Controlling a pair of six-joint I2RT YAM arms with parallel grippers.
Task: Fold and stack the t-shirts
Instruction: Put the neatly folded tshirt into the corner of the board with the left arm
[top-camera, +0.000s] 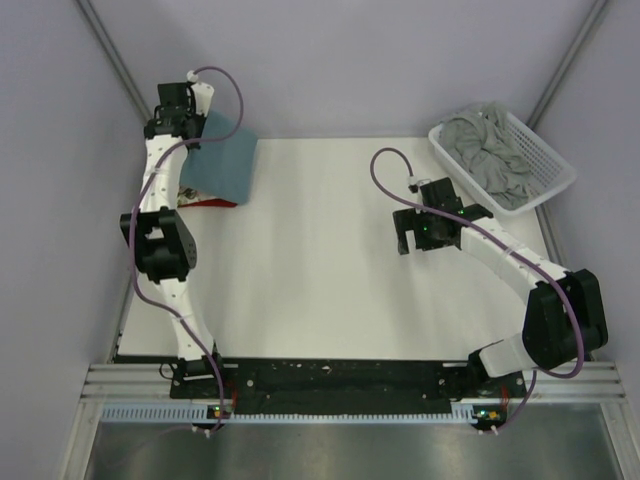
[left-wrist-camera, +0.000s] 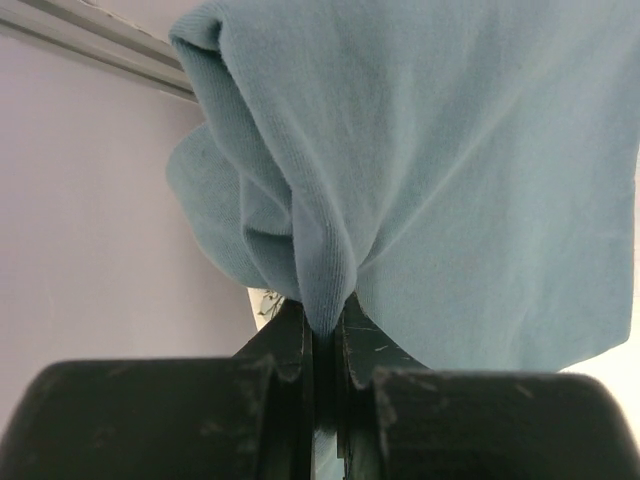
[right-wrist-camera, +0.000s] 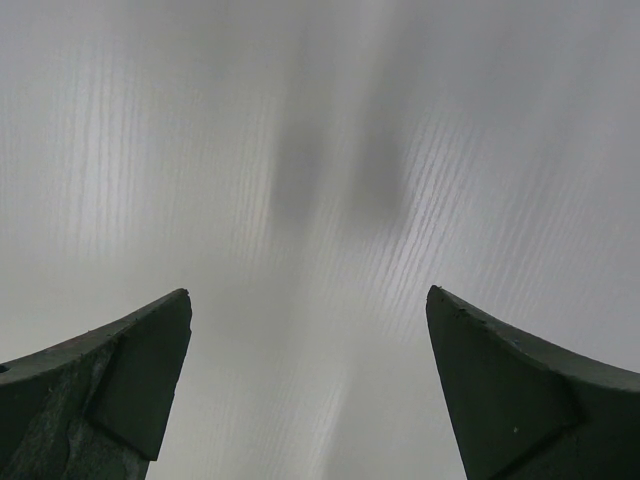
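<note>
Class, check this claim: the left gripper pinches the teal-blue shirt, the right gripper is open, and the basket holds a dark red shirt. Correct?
Wrong on one point: the basket holds a grey shirt, not a dark red one, as the top external view shows. The rest stands.

The left arm (top-camera: 163, 190) and the right arm (top-camera: 505, 262) have white links and big black joint housings. A thin purple cable (top-camera: 228, 82) makes a loop near each wrist. The fingers (right-wrist-camera: 510, 395) are dark, wedge-shaped and a little scratched. A small green light (top-camera: 428, 232) shows on the right wrist.
</note>
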